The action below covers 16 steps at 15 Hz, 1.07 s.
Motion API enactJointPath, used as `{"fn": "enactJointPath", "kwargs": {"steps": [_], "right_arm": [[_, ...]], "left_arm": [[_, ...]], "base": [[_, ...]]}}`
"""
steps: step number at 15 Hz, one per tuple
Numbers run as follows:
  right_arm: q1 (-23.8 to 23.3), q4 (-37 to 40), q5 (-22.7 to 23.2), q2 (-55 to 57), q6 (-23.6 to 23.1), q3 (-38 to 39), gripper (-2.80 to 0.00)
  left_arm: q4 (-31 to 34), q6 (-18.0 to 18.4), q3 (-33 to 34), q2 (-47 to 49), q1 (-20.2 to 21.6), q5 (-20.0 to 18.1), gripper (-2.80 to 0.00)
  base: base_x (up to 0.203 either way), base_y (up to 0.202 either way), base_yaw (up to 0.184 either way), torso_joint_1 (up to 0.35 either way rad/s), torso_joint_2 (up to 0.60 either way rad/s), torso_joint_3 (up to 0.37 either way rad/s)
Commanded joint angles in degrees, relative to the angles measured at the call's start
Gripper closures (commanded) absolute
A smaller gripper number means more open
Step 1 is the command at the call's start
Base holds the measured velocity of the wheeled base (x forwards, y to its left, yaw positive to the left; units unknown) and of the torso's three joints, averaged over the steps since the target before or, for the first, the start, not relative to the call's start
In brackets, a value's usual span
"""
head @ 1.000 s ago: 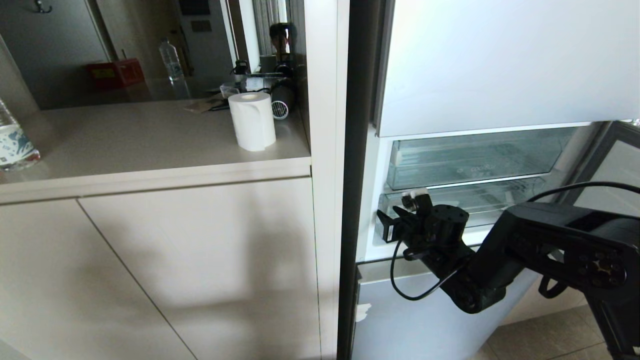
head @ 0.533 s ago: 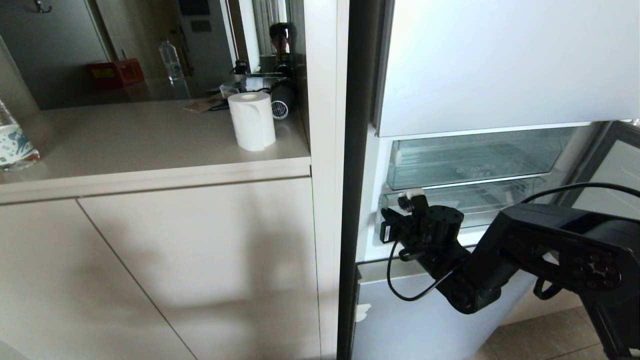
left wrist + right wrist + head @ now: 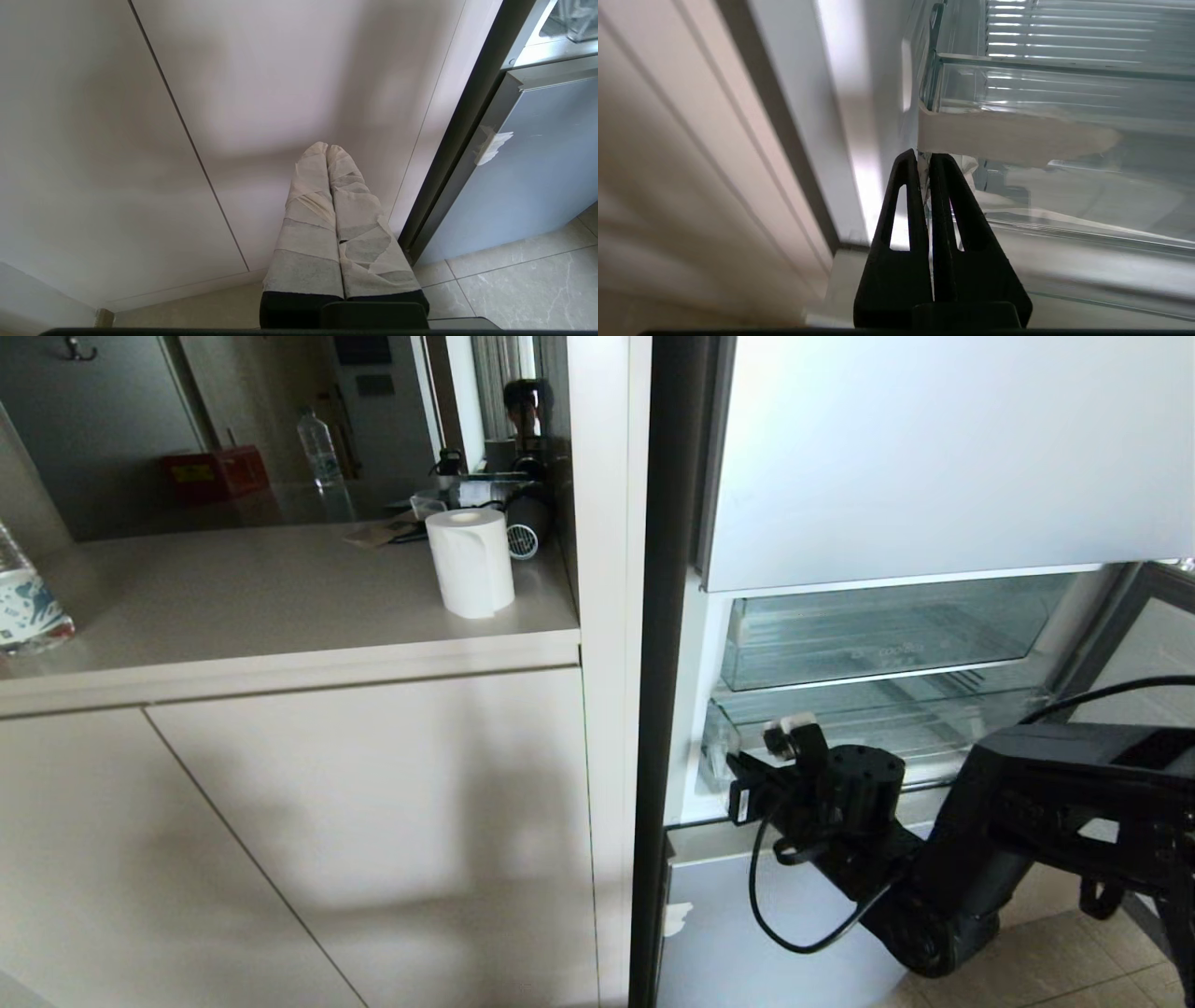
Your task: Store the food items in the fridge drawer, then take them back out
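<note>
The fridge drawer point(image 3: 896, 728) is the lower of two clear trays in the open fridge compartment. My right gripper point(image 3: 787, 733) is at its left front corner. In the right wrist view the black fingers point(image 3: 906, 196) of the right gripper point(image 3: 923, 156) are shut, with a thin clear edge under the drawer's thick pale lip point(image 3: 1008, 135) pinched between their tips. The drawer looks empty where it shows. The food items are out of view. My left gripper point(image 3: 327, 148) is shut and empty, its taped fingers pointing at a cabinet door low near the floor.
An upper clear drawer point(image 3: 887, 635) sits just above. The pale fridge door front point(image 3: 934, 457) hangs over the compartment, with a lower door front point(image 3: 728, 933) beneath and a dark-framed open door point(image 3: 1148, 644) at the right. The counter point(image 3: 280, 616) holds a paper roll point(image 3: 471, 565).
My right arm has drawn back toward me and sunk a little. The lower drawer's front has come out with it.
</note>
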<state>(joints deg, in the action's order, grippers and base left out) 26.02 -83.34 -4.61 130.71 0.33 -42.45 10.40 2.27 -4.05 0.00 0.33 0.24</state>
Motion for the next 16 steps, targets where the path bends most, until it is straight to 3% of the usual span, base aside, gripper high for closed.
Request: {"fn": "enactJointPath", "kwargs": {"steps": [1,5,12,13,16], "right_arm": [[2.1,-2.2,-0.5,-5.1,0.0,6.9,0.0],[4.6,-4.3,-2.6,-6.3,0.2,14.9,0.0],[5.7,-4.3,-5.0,-7.6,0.5,19.0,0.0],[5.9,-4.3,-6.5,-7.9,0.4,19.7,-2.8],[6.9,-4.3,-7.9,-10.3,0.8,21.8,-2.8]], "left_arm": [[0.1,0.0,0.0,0.1,0.0,0.0,0.0],[0.1,0.0,0.0,0.1,0.0,0.0,0.0],[0.1,0.0,0.0,0.1,0.0,0.0,0.0],[0.1,0.0,0.0,0.1,0.0,0.0,0.0],[0.1,0.0,0.0,0.1,0.0,0.0,0.0]], "base": [[0.0,0.0,0.0,0.0,0.0,0.0],[0.0,0.0,0.0,0.0,0.0,0.0],[0.0,0.0,0.0,0.0,0.0,0.0],[0.0,0.0,0.0,0.0,0.0,0.0],[0.0,0.0,0.0,0.0,0.0,0.0]]}}
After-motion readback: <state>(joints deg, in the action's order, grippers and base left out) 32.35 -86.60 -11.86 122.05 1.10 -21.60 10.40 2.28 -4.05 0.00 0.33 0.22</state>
